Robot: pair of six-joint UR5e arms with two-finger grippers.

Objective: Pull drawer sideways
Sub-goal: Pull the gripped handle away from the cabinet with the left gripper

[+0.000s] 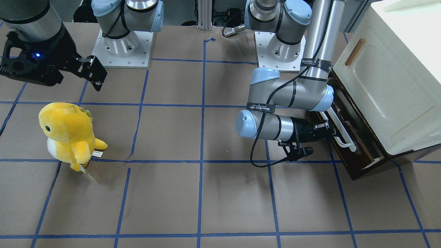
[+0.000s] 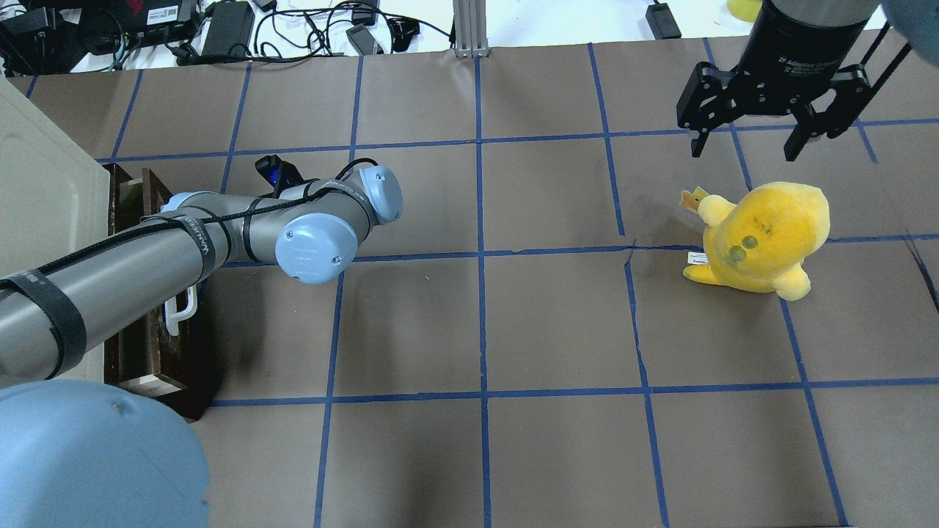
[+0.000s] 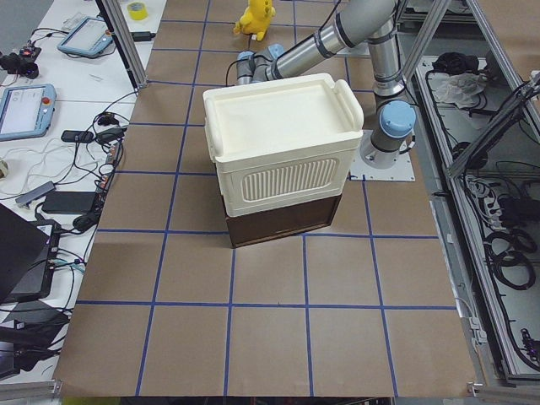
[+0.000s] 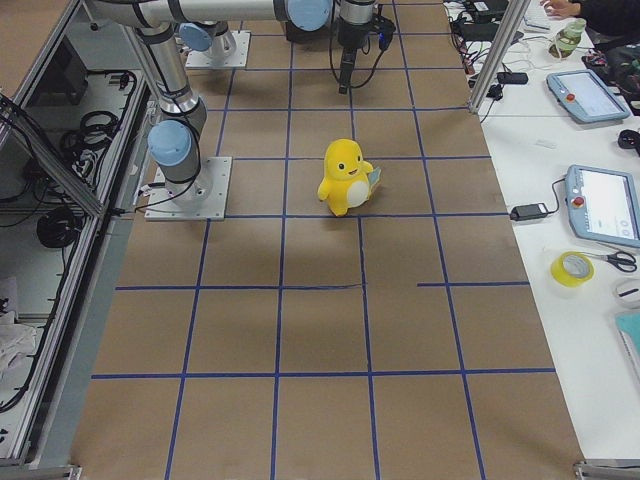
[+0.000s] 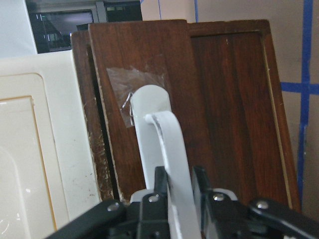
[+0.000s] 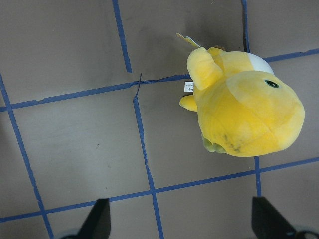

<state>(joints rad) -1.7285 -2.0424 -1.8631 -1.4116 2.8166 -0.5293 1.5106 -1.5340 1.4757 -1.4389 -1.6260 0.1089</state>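
The drawer has a dark brown worn wooden front and a long white bar handle. It sits under the cream cabinet and stands a little out from its frame. My left gripper reaches in sideways and is shut on the handle. In the left wrist view both fingers pinch the white bar between them. In the overhead view my arm hides that gripper; the handle's end shows. My right gripper hangs open and empty, far from the drawer.
A yellow plush toy stands under my right gripper, also in the overhead view. The big cream cabinet panel with a small wooden handle rises above the drawer. Arm bases stand at the table's far edge.
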